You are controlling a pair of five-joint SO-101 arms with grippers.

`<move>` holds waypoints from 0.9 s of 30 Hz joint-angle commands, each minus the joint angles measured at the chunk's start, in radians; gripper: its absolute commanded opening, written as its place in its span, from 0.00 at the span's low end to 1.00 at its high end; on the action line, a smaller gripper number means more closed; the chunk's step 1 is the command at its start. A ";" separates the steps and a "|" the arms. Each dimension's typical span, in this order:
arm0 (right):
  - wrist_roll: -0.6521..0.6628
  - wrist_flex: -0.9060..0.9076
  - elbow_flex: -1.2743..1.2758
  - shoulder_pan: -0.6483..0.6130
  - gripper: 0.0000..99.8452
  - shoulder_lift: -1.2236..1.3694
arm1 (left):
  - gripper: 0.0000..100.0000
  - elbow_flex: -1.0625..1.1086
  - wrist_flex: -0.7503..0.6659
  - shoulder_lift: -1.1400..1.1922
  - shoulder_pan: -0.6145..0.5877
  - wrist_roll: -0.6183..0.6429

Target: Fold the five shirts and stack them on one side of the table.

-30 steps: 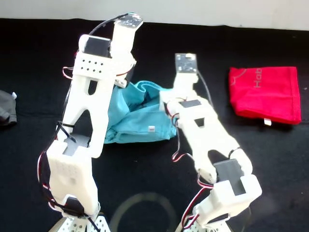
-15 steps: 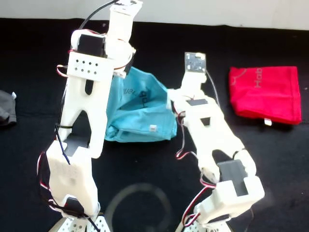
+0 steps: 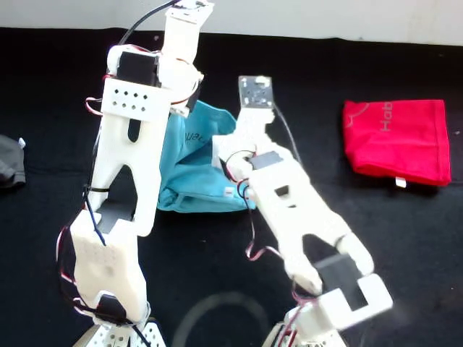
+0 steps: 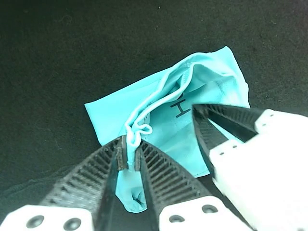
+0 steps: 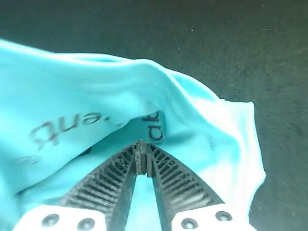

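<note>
Nearest the camera in the high view, the two arms are rising from the front edge of the black desk [image 3: 58,94]. The left arm [image 3: 126,144] is standing tall on the left. The right arm [image 3: 296,202] is stretching low and diagonally toward the middle.

Both are meeting at the teal shirt [image 3: 195,173], which is sitting at the middle of the desk between them. Its lower part is lying rumpled on the surface, with a small white tag showing at its near edge. Its upper part is being held up off the desk.

In the left wrist view, the left jaws are pinching narrow on a bunched, rolled hem of this shirt. The cloth is passing between them and hanging down toward the rest of the garment below. The right arm's dark ribbed jaws are showing just beside them, over the shirt next to a printed letter.

In the right wrist view, the right jaws are pressing together at the tips, empty, over the same teal cloth just below some dark lettering. The fabric is billowing around them on both sides.

Farther back and well to the right, a red shirt [image 3: 396,141] is lying folded flat into a neat rectangle, well apart from both arms. At the left edge of the desk, a piece of dark grey cloth [image 3: 9,163] is lying partly in view.
</note>
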 commanded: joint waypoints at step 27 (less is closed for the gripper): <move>-0.005 0.298 -0.300 0.093 0.01 -0.045 | 0.01 -0.042 0.029 -0.053 0.041 0.003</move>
